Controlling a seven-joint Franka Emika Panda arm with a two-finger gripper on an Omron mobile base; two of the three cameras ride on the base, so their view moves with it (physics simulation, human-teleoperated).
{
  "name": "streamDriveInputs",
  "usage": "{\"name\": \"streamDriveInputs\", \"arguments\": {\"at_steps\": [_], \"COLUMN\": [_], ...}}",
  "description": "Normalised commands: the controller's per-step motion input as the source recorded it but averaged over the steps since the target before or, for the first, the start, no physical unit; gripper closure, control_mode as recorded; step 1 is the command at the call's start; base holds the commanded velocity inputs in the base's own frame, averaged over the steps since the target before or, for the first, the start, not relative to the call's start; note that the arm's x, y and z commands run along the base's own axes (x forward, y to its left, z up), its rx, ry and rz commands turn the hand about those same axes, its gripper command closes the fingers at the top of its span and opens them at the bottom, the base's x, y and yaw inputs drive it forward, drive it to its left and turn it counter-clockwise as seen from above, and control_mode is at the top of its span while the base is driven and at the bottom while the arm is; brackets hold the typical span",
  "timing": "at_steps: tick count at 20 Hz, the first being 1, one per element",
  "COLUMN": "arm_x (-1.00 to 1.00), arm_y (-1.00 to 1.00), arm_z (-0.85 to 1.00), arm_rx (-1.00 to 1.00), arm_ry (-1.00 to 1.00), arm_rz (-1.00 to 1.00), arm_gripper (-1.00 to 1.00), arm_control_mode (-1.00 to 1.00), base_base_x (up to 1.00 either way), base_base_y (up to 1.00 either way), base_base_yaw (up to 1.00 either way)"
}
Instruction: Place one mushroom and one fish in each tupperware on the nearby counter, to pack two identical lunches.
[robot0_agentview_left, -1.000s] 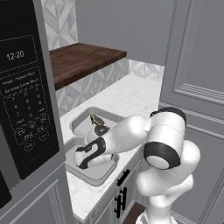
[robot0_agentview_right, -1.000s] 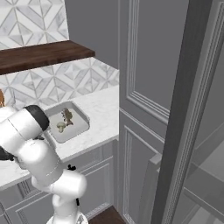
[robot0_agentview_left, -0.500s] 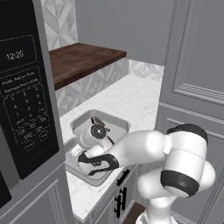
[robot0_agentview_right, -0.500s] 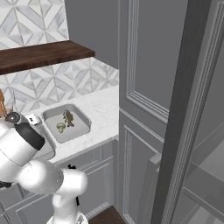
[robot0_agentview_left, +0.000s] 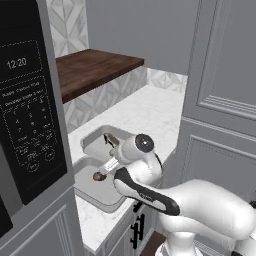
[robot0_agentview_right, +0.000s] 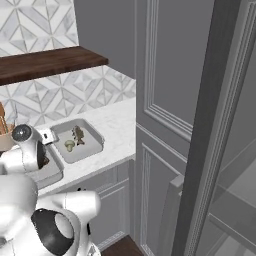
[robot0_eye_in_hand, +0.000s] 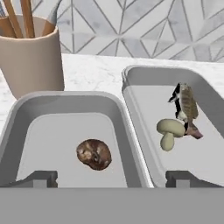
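Grey tupperware on the right (robot0_eye_in_hand: 199, 94) holds a mushroom (robot0_eye_in_hand: 169, 131) and a fish (robot0_eye_in_hand: 186, 105). We see a brown mushroom (robot0_eye_in_hand: 94, 154) alone in the left tub (robot0_eye_in_hand: 19, 131); the fish remains in the right one. Tool (robot0_eye_in_hand: 111, 178) fingers stand spread, empty.

Two grey tupperware tubs sit side by side on the white marble counter (robot0_eye_in_hand: 100, 65). Left tub (robot0_eye_in_hand: 26, 113) holds a brown mushroom (robot0_eye_in_hand: 94, 154); right tub (robot0_eye_in_hand: 140, 83) has a pale mushroom (robot0_eye_in_hand: 169, 131) touching a fish (robot0_eye_in_hand: 186, 105).

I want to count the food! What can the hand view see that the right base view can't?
Hand view alone: the brown mushroom in the left tupperware.

Right base view alone: the wooden shelf and tall grey cabinet doors.

Both: the other tupperware holding a pale mushroom and a fish, on the white counter.
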Motion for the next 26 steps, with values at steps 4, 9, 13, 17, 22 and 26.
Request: {"name": "streamDriveInputs", "arguments": {"at_steps": [4,9,13,17,22,26], "arm_x": [-0.45,-0.16,-0.03,-0.47,-0.62,-0.65], "arm_y": [-1.0,-0.97,-1.0,-0.85,-0.68,-0.44], "arm_z": [0.02,0.16,0.44,0.64,0.38,0.07], "arm_rx": [0.01,0.03,0.07,0.15,0.11,0.06], "arm_ry": [0.0,0.01,0.04,0.03,0.0,0.0], "arm_rz": [-0.29,-0.31,-0.23,-0.04,0.0,0.0], "arm_gripper": [-1.0,-1.0,-1.0,-1.0,-1.0,-1.0], "arm_control_mode": [-1.0,-1.0,-1.0,-1.0,-1.0,-1.0], "base_base_x": [0.0,0.0,0.0,0.0,0.0,0.0], "base_base_y": [0.0,0.0,0.0,0.0,0.0,0.0], "base_base_yaw": [0.0,0.0,0.0,0.0,0.0,0.0]}}
